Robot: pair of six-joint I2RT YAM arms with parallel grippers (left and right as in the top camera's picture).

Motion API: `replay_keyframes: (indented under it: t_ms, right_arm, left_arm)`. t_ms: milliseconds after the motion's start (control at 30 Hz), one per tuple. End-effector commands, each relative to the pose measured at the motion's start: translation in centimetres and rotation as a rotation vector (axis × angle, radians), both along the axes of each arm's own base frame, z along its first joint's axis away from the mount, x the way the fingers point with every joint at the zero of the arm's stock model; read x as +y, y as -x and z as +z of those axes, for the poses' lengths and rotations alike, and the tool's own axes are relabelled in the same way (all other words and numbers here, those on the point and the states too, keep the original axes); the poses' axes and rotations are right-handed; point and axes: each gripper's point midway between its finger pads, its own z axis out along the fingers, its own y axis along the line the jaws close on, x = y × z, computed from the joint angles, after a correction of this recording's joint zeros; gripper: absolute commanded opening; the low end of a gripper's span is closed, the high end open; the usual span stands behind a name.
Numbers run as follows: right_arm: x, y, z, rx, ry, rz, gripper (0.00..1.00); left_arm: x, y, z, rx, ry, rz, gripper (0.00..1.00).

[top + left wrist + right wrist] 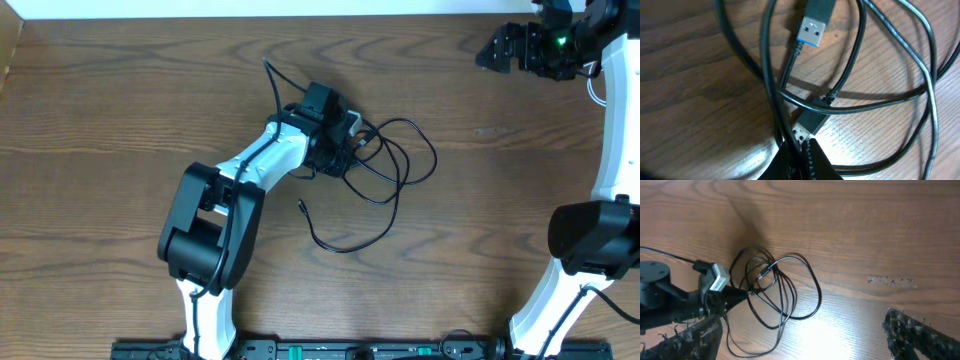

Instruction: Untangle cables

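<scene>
The black cable (pixel 412 150) lies in tangled loops at the table's middle, with one plug end (pixel 302 207) trailing toward the front. My left gripper (pixel 338 148) sits on the left side of the tangle. In the left wrist view its jaws (pixel 801 152) are shut on black cable strands (pixel 771 85), next to a small plug (pixel 808 125); a USB plug (pixel 813 27) lies farther off. My right gripper (pixel 497 50) is open and empty, high at the far right, and its wrist view shows the loops (pixel 790 292) from a distance. No white cable shows in the tangle.
The wooden table (pixel 120 110) stretches around the tangle. A faint scuff mark (pixel 890 281) lies right of the loops. The left arm's thicker wire (pixel 272 78) runs back from the wrist. The right arm's base (pixel 590 240) stands at the front right.
</scene>
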Motion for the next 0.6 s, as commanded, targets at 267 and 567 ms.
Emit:
replay_keyframes:
  t_ms: [267,567]
  right_arm:
    - [2.2,0.3,-0.3,0.013,-0.007,0.051,0.99]
    - [4.8,0.9,-0.2,0.013,-0.025,0.130,0.99]
  left_arm:
    - [-1.2,-1.9,22.9,-0.436,0.316,0.109,0.07]
    - [1.9,1.6,40.6,-0.892,0.547,0.188,0.07]
